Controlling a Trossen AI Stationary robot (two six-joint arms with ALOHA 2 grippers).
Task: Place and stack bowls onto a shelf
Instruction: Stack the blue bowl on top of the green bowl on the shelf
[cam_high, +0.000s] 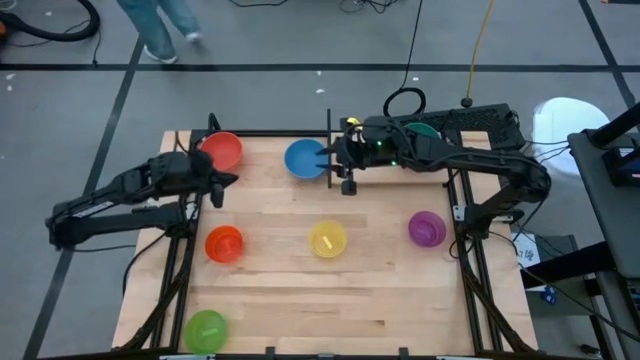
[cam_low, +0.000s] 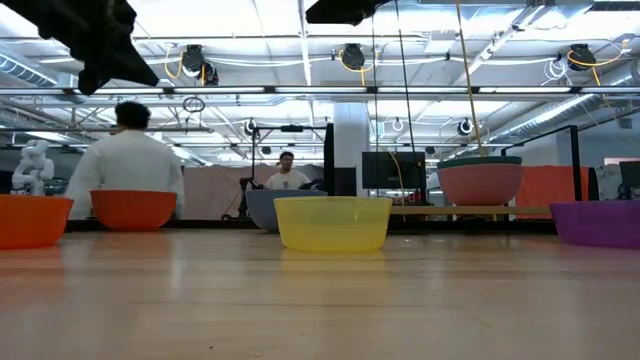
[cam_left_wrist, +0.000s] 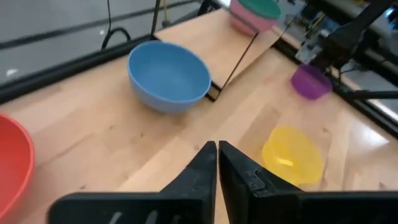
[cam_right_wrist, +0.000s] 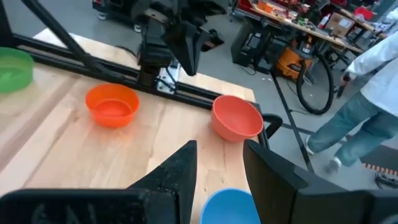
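My right gripper (cam_high: 330, 163) is hanging open right at the blue bowl (cam_high: 305, 158), which sits just off the shelf (cam_high: 470, 120) edge. Left gripper (cam_left_wrist: 217, 163) is near the red bowl (cam_high: 222, 151), fingers almost together, holding nothing. I reckon next up is pinching the blue rim and lifting it onto the shelf, beside the stack there.

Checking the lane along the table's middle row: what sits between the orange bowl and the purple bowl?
The yellow bowl sits between the orange bowl and the purple bowl, apart from both; the high view shows it.
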